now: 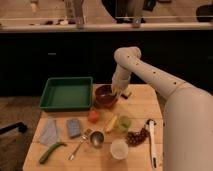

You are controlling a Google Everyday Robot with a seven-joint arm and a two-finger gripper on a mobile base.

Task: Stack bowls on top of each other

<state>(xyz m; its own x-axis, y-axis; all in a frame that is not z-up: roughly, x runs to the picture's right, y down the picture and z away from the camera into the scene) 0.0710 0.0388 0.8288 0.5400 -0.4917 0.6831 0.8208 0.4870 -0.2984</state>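
A glossy dark maroon bowl sits at the back middle of the wooden table, just right of the green tray. Its outer wall looks orange-red. I cannot tell whether that is a second bowl nested under it. My gripper hangs down from the white arm over the bowl's right rim, fingers shut. Whether they pinch the rim does not show.
A green tray lies at the back left. In front stand an orange fruit, a banana, a green cup, grapes, a white cup, a metal cup, a spoon, a sponge, a cloth and a white brush.
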